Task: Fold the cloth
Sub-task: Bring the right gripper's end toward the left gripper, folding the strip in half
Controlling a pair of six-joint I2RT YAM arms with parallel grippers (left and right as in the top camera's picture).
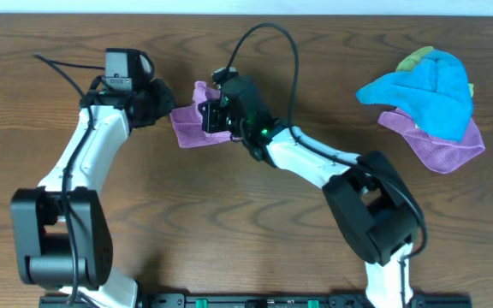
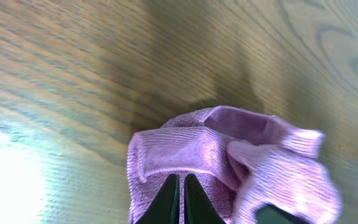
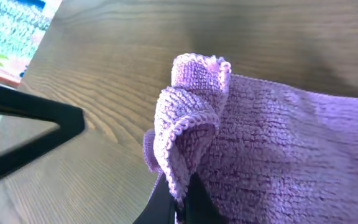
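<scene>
A small purple cloth (image 1: pixel 191 127) hangs bunched above the wooden table at the back centre, between both grippers. My left gripper (image 1: pixel 163 109) is at its left edge, fingers shut on the cloth (image 2: pixel 185 158); the finger tips (image 2: pixel 182 186) press together over the fabric. My right gripper (image 1: pixel 221 115) is at its right edge, shut on a folded-over hem of the cloth (image 3: pixel 191 112), with its fingers (image 3: pixel 178 202) pinching the fabric. The cloth is crumpled and partly doubled over.
A pile of other cloths lies at the back right: a blue one (image 1: pixel 426 90) on top of a purple one (image 1: pixel 443 145), with a green one (image 1: pixel 418 58) peeking out behind. The right arm's cable (image 1: pixel 272 51) loops above the cloth.
</scene>
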